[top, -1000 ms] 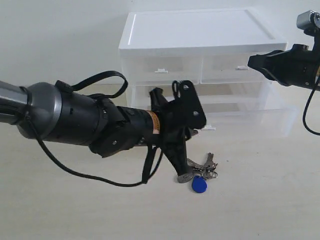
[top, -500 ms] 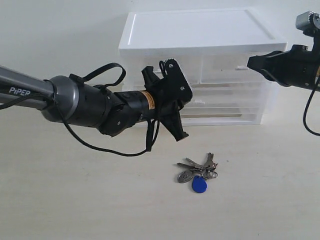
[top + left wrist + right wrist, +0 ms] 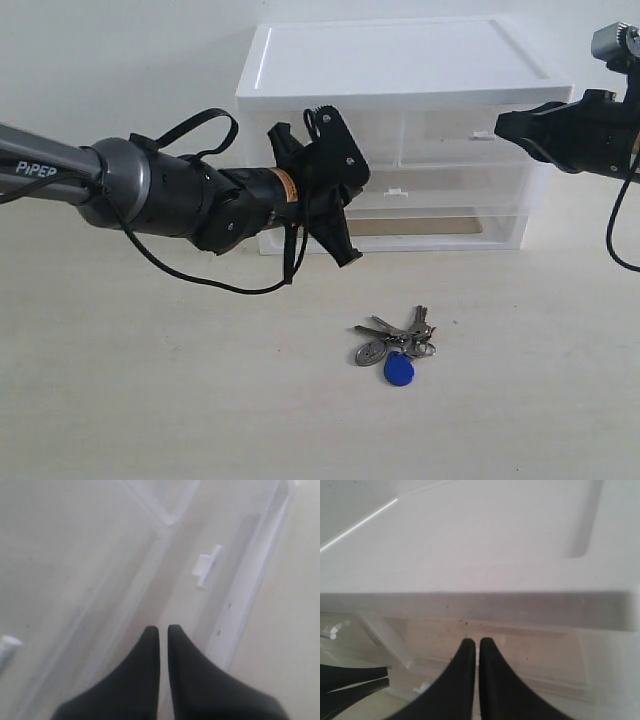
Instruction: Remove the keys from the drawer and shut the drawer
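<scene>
Pale tabletop (image 3: 150,410) and a plain white wall make up the site, and the view is unobstructed. Your left arm (image 3: 160,200) enters from 9 o'clock and reaches to the face of the storage unit (image 3: 400,60). The left gripper (image 3: 345,252) sits low against that face with its jaws pinched to a bare slit and nothing between them. I judge this to be a pushing posture, since closed tips form a blunt tool. From these views I cannot tell whether it touches the plastic.

The drawer (image 3: 450,188) lies flush with the unit's front and I assess it as closed. Its tab handle (image 3: 397,192) is at 2 o'clock from the left gripper. The wrist view puts the handle (image 3: 207,566) just beyond the fingertips (image 3: 150,635), not gripped.

The keys (image 3: 395,340) lie on the table at 6 o'clock from the handle, well clear of the unit, with the blue fob (image 3: 398,372) nearest the camera. They are out of the drawer and free of either gripper.

Your right gripper (image 3: 512,125) hovers at 3 o'clock beside the unit's upper corner. Its jaws are likewise nearly together and empty, apparently on standby.
</scene>
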